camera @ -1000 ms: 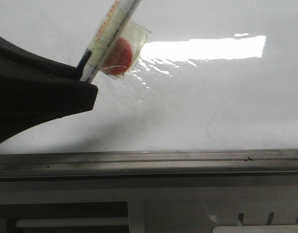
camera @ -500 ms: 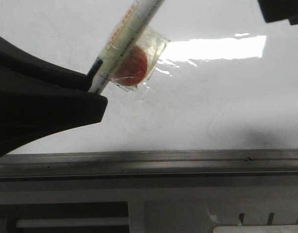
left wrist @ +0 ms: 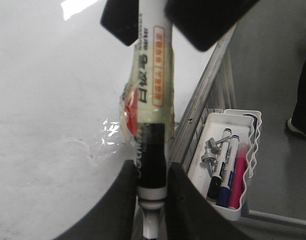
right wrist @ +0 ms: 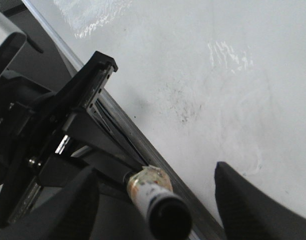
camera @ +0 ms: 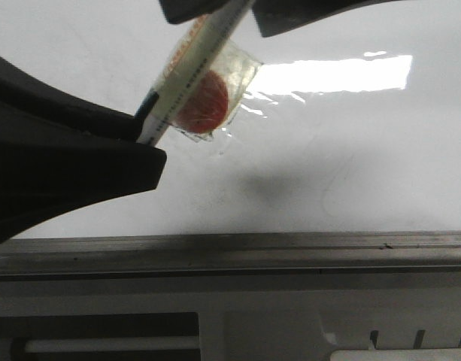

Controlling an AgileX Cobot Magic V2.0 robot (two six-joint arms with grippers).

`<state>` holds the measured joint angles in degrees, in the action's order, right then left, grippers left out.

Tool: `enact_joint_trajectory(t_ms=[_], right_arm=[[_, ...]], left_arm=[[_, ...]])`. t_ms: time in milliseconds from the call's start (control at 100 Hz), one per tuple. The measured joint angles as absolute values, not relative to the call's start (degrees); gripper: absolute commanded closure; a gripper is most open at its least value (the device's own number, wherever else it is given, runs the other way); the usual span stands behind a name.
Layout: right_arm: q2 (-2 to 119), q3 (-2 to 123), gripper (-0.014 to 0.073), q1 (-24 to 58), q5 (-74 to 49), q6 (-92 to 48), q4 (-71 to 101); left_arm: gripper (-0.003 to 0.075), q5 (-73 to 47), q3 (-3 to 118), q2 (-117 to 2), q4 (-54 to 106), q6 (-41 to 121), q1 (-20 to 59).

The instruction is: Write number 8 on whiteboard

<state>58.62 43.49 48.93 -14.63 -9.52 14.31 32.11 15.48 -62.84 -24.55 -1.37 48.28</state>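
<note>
My left gripper is shut on a white marker pen with a red disc taped to it. It holds the pen slanted over the whiteboard. In the left wrist view the fingers clamp the pen's black band, tip toward the camera. My right gripper is open, its two fingers on either side of the pen's far end without touching it. In the right wrist view the pen's end sits between the spread fingers. No number 8 shows on the board, only faint grey smudges.
The board's grey metal edge rail runs along its near side. A glare patch lies on the board. A white tray with several spare markers hangs beside the board's edge.
My right gripper has come in from the upper right and now straddles the pen's upper end. My left gripper shifted the pen slightly right, then held still.
</note>
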Motion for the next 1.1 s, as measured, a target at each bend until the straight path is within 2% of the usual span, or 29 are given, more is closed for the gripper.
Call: enact_joint_trajectory(t_ms=[120, 130, 200, 250, 280, 420, 490, 860, 1100], right_arm=[[61.2, 45.1, 0.0396, 48.9, -14.6, -9.5, 15.8], [61.4, 45.1, 0.0433, 48.9, -14.6, -9.5, 15.9], [62.3, 45.3, 0.0545, 48.9, -14.6, -9.5, 16.6], [62.9, 45.3, 0.0623, 48.9, -14.6, -9.5, 17.0], [63.0, 45.5, 0.0661, 48.9, -14.5, -9.4, 17.6], [63.3, 45.6, 0.0664, 49.3, -14.5, -9.4, 18.3], [63.5, 45.6, 0.0664, 49.3, -14.5, -9.5, 18.2], [63.5, 45.6, 0.0664, 49.3, -14.6, -9.5, 18.2], [63.5, 45.6, 0.0664, 49.3, -14.7, -9.6, 18.2]], left_arm=[[0.0741, 32.1, 15.5, -62.8, -24.6, -1.4, 48.3], [0.0741, 32.1, 15.5, -62.8, -24.6, -1.4, 48.3], [0.0732, 32.1, 15.5, -62.8, -24.6, -1.4, 48.3], [0.0693, 32.1, 15.5, -62.8, -24.6, -1.3, 48.3], [0.0644, 31.8, 15.5, -62.8, -24.6, -1.3, 48.3], [0.0411, 31.8, 15.5, -62.8, -24.6, -1.1, 48.3], [0.0364, 32.0, 15.5, -62.8, -24.3, -1.1, 48.3], [0.0363, 31.3, 15.5, -59.0, -17.4, -1.1, 48.3], [0.0363, 19.2, 15.5, -45.8, -9.3, -1.1, 48.3]])
